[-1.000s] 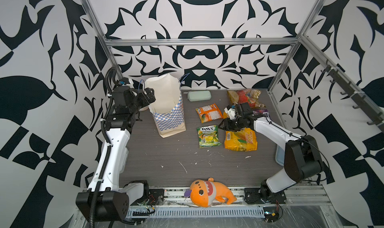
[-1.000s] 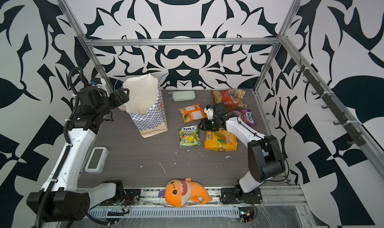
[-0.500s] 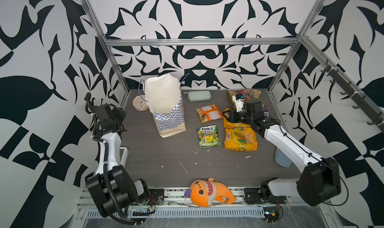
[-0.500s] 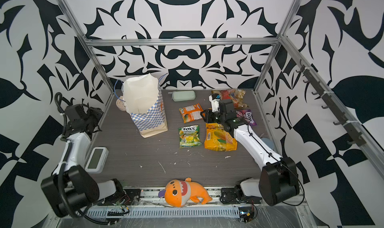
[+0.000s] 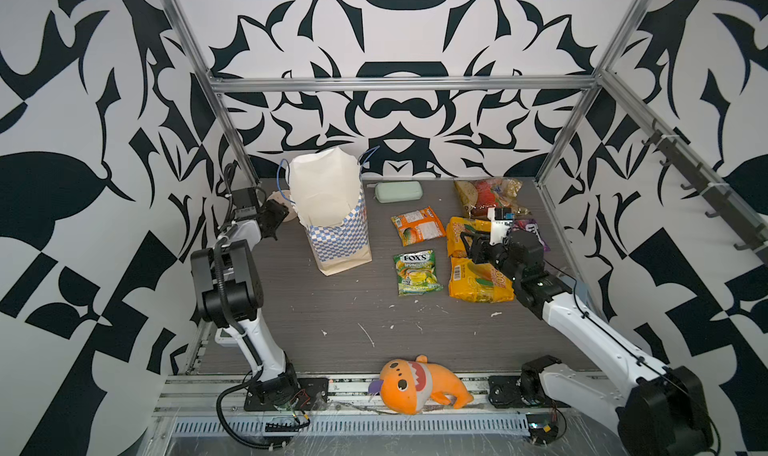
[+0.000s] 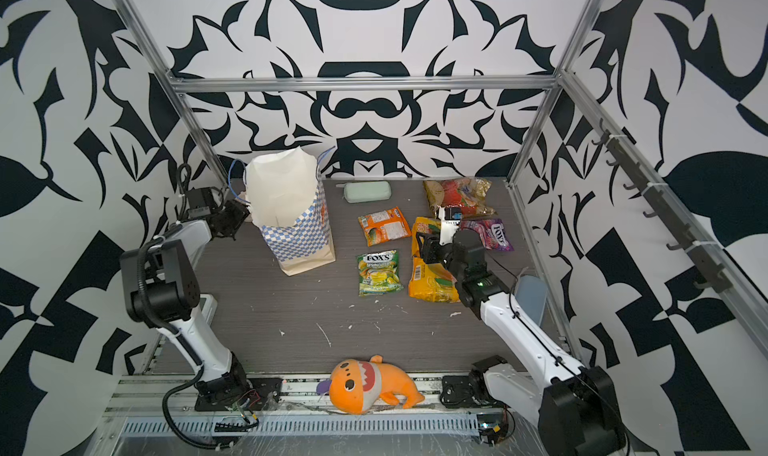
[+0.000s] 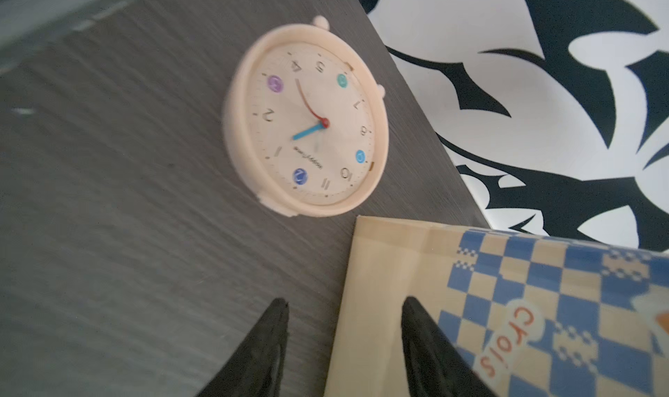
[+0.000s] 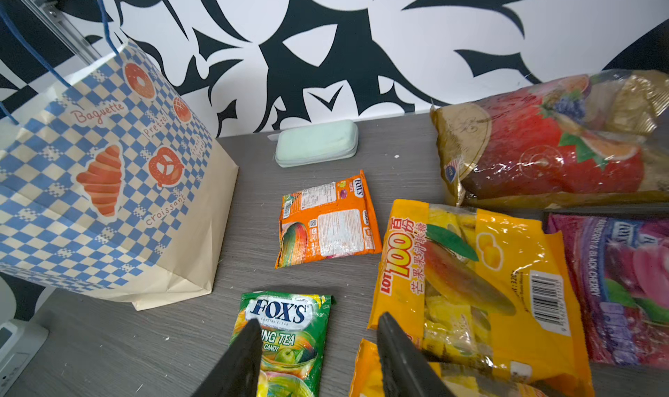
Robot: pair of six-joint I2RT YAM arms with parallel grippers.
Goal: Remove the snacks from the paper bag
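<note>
The blue-and-white checkered paper bag (image 5: 336, 225) (image 6: 291, 221) stands upright at the back left, its white inside showing. Several snacks lie to its right: a green Fox's packet (image 5: 417, 272) (image 8: 286, 341), an orange one (image 5: 417, 225) (image 8: 327, 225), two yellow packets (image 5: 478, 283) (image 8: 470, 268), a purple one (image 6: 490, 233) (image 8: 622, 286) and a clear red-yellow one (image 5: 486, 192) (image 8: 550, 142). My left gripper (image 5: 278, 217) (image 7: 345, 306) is open and empty, low beside the bag's cream base (image 7: 380, 268). My right gripper (image 5: 467, 246) (image 8: 318, 323) is open and empty above the green and yellow packets.
A cream round clock (image 7: 307, 120) (image 5: 279, 202) lies in the back left corner behind the left gripper. A mint-green case (image 5: 398, 192) sits by the back wall. An orange plush toy (image 5: 419, 385) rests on the front rail. A white device (image 5: 224, 337) lies at the left edge.
My left gripper left the bag's rim, swung out left, and now sits low beside the bag's base, narrower. My right arm drew back over the yellow packets, its jaws slightly wider.
</note>
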